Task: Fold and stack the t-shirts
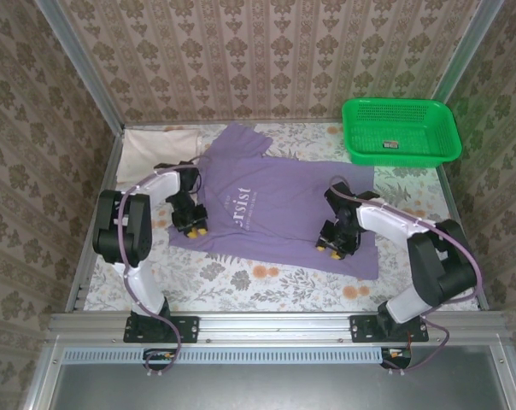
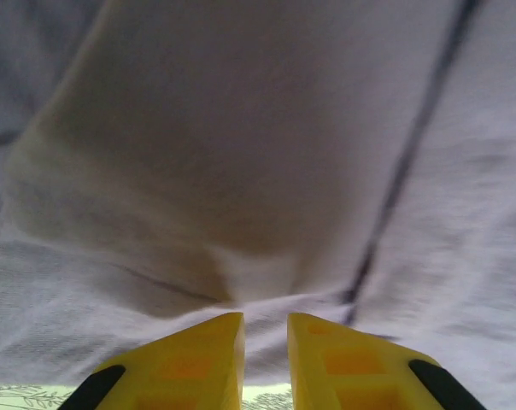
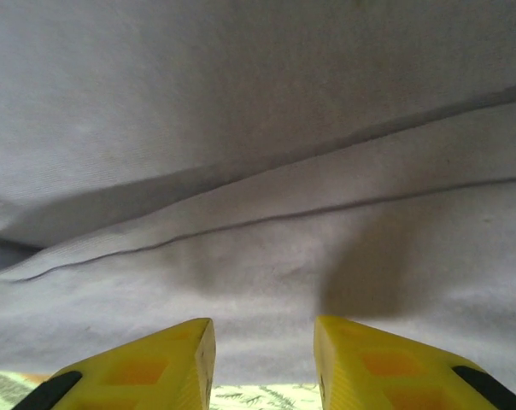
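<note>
The purple t-shirt (image 1: 275,205) lies spread flat across the middle of the table, white lettering up. The cream t-shirt (image 1: 160,147) rests at the back left corner. My left gripper (image 1: 192,226) is down on the purple shirt's near left edge. In the left wrist view its yellow jaws (image 2: 265,318) stand a narrow gap apart, with the shirt's hem (image 2: 266,342) in the gap and cloth bunched up just ahead. My right gripper (image 1: 329,245) is low over the near right hem; its jaws (image 3: 264,323) stand wider apart over flat purple cloth (image 3: 258,282).
A green mesh basket (image 1: 412,154) stands at the back right with a small dark object (image 1: 391,144) in it. Patterned walls close in the back and sides. The floral tablecloth (image 1: 266,286) shows along the near edge.
</note>
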You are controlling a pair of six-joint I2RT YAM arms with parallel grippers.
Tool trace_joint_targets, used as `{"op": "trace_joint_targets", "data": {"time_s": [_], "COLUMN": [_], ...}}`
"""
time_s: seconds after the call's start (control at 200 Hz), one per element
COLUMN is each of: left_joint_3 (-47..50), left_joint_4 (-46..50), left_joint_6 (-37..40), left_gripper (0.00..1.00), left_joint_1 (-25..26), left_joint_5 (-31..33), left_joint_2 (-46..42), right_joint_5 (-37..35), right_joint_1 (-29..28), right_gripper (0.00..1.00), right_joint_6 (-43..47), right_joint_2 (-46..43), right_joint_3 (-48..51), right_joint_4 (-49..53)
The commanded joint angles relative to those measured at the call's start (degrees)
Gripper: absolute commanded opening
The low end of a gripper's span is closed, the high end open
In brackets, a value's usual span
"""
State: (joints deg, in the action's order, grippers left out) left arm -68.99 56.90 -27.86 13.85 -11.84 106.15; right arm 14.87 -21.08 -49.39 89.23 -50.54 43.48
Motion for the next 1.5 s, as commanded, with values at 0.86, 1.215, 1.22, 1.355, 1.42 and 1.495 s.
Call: {"op": "trace_joint_targets", "data": {"time_s": [0.86,1.215,1.22,1.355,1.42,1.495], "left_joint_3": [31.00,24.35,24.17,15.65,13.29,12.23], "left_joint_4": [-3.93,3.34,3.50,4.82,3.75,2.65], "left_joint_6": [-22.11,-22.15,-21.98,-17.69,-16.17,-14.95], "left_gripper": [0.22,0.33,0.33,0.40,0.44,0.44], "left_joint_1": [11.98,13.58,13.44,8.51,6.93,4.71], "left_joint_5": [-0.11,2.72,2.79,0.82,-1.22,-3.55], "left_joint_2": [-22.64,-27.19,-27.21,-25.71,-25.55,-25.29], "right_joint_5": [-8.50,-7.75,-7.75,-6.08,-2.43,2.59], "right_joint_1": [5.03,7.01,7.06,7.29,6.86,4.95], "right_gripper": [0.45,0.48,0.48,0.49,0.48,0.47], "right_joint_6": [13.73,11.92,11.80,9.31,8.44,7.89], "right_joint_2": [2.18,-3.22,-3.33,-6.95,-10.07,-14.45], "right_joint_3": [0.95,2.82,2.82,2.47,2.80,3.56], "right_joint_4": [16.90,17.20,17.18,14.83,10.28,2.41]}}
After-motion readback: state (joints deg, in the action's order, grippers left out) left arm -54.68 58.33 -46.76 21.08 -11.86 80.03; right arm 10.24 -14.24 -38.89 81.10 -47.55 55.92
